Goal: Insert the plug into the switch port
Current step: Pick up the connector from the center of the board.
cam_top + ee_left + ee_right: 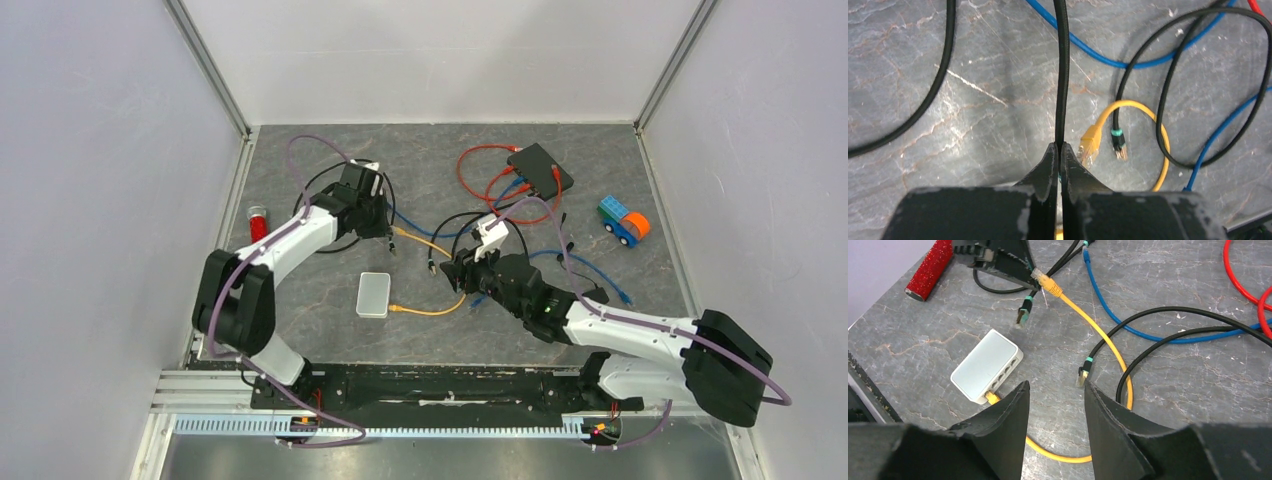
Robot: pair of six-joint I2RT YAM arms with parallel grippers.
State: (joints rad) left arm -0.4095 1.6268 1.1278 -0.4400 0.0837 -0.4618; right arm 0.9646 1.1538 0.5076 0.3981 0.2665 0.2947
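1. Plug (1022, 315) sticks out from under the tips of the left tool (1060, 149). The tool's jaws are pressed together on the cable just behind the plug's teal collar (1028, 299). Its black cable (1063, 75) runs straight away from the tips across the desk (420, 150).
2. Well left of the plug lies a red tube (930, 270).
3. The switch (983, 362) lies near the plug but apart from it, toward the arms' bases and slightly left. Its port row faces right, and the end port nearest the bases holds a yellow cable (1108, 342).
4. That cable's free yellow plug (1049, 286) lies just beside the left tool's tips.
5. A second black plug (1082, 376) lies between the port row and the right tool (1055, 385), whose jaws stand apart around nothing.
6. Farther right are a blue cable (1118, 315), a black switch (540, 168) and a toy truck (624, 220).
7. From the right wrist, the plug's long axis stands nearly upright in the picture. The contact end is lowest, tipped slightly toward the switch and lined up with no port. It hangs clear of the desk.
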